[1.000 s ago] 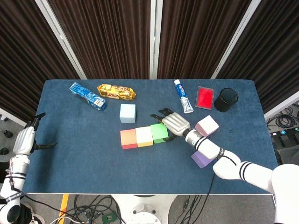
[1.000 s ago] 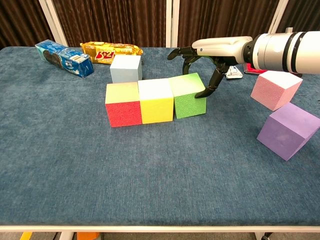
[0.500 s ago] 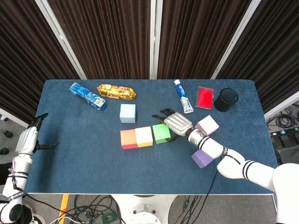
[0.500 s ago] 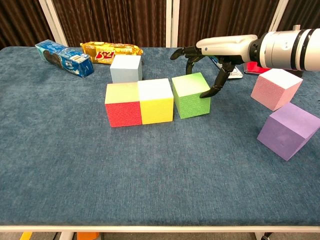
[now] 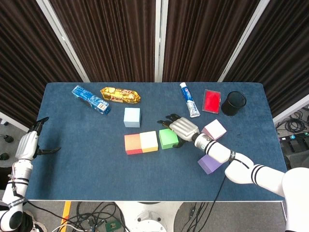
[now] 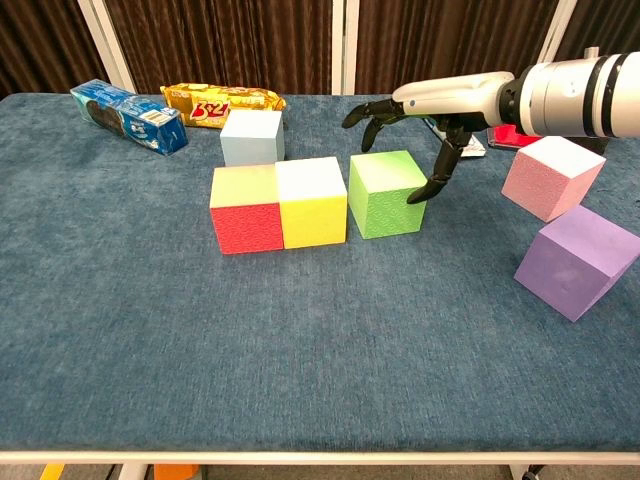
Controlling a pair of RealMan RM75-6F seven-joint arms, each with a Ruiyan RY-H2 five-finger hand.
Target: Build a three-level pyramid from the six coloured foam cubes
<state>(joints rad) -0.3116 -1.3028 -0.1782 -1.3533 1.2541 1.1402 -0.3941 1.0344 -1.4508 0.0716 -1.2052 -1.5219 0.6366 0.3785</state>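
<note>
The red cube [image 6: 246, 208] and yellow cube [image 6: 312, 201] stand touching in a row; both also show in the head view, red cube [image 5: 133, 144] and yellow cube [image 5: 148, 141]. The green cube [image 6: 388, 193] stands on the table a small gap to their right. My right hand [image 6: 425, 105] arches over the green cube [image 5: 168, 138], fingers behind it and thumb on its right face. The light blue cube [image 6: 251, 136] sits behind the row. The pink cube [image 6: 551, 176] stands apart behind the purple cube [image 6: 577, 260] at the right. My left hand [image 5: 28, 145] hangs open, off the table's left edge.
Along the far edge lie a blue snack packet [image 5: 91, 99], a golden snack packet [image 5: 120, 95], a toothpaste tube [image 5: 189, 105], a red box [image 5: 211, 100] and a black cup [image 5: 233, 103]. Bare blue cloth [image 6: 300, 340] spans the near half of the table.
The green cube slid right with my right hand, opening a small gap from the yellow cube, and squared up. The left hand barely moved.
</note>
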